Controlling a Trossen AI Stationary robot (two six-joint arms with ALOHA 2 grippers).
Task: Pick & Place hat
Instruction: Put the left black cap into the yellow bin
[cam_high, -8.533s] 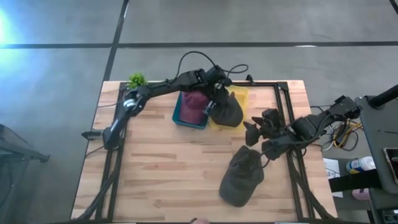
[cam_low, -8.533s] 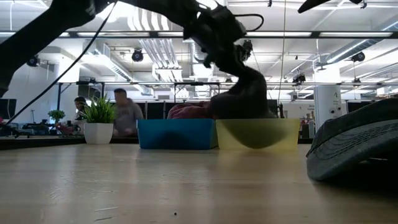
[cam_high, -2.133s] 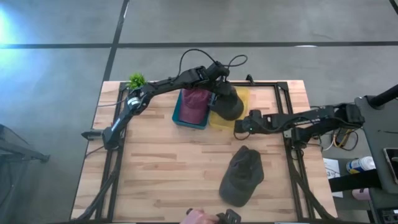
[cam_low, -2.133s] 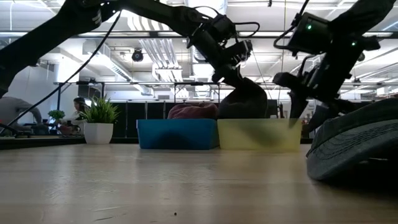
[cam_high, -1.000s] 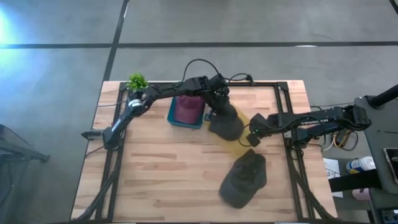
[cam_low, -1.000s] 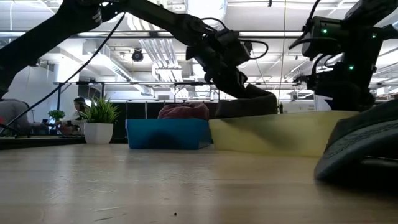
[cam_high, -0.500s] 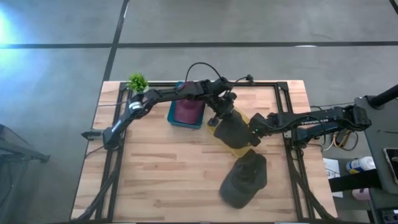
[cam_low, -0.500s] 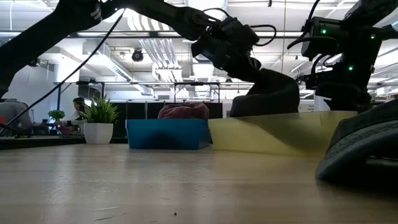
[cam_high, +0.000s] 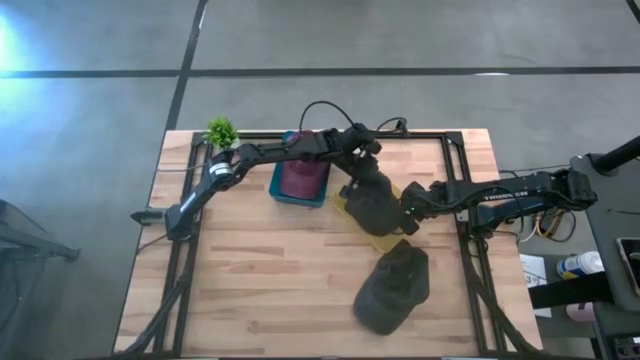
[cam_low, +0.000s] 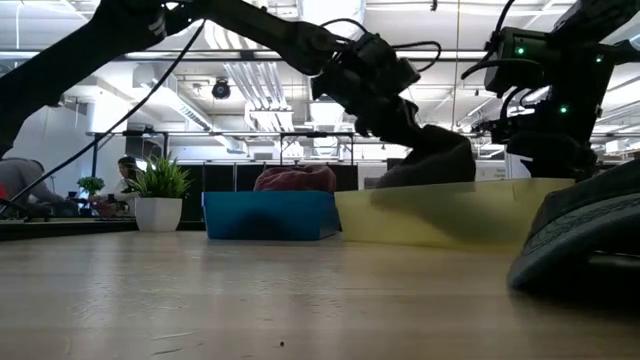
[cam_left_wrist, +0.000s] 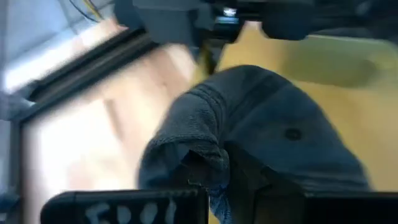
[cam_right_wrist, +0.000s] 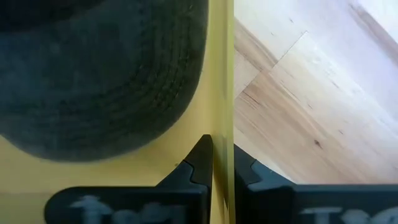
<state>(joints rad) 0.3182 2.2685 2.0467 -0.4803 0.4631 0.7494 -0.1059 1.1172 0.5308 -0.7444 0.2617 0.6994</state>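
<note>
A dark grey cap hangs over the yellow bin, with my left gripper shut on it. In the low view the cap sits at the bin's rim. My right gripper is shut on the yellow bin's wall. A second dark cap lies flat on the table toward the near edge. A maroon hat rests in the blue bin. My left gripper pinches a bunched fold of the cap's cloth at the cap's edge between its two fingers. The fingers slant down from the table's far left. The cap hangs below them, its lower part behind the yellow wall in the low view. My right gripper pinches the yellow bin's upright wall at its top edge, one finger inside the bin and one outside. It reaches in from the table's right side, slanting down. The bin stands askew to the table's edges.
A small potted plant stands at the far left corner. A black frame rail runs along the table's right side. The near left half of the wooden table is bare. People show in the room behind, in the low view.
My left gripper has carried the grey cap a little toward the table's right and near edges, over the yellow bin. The cap rose above the rim and then sank back to it. The gripper has tipped further downward. My right gripper has come down and shut on the yellow bin's wall, and the bin has shifted.
</note>
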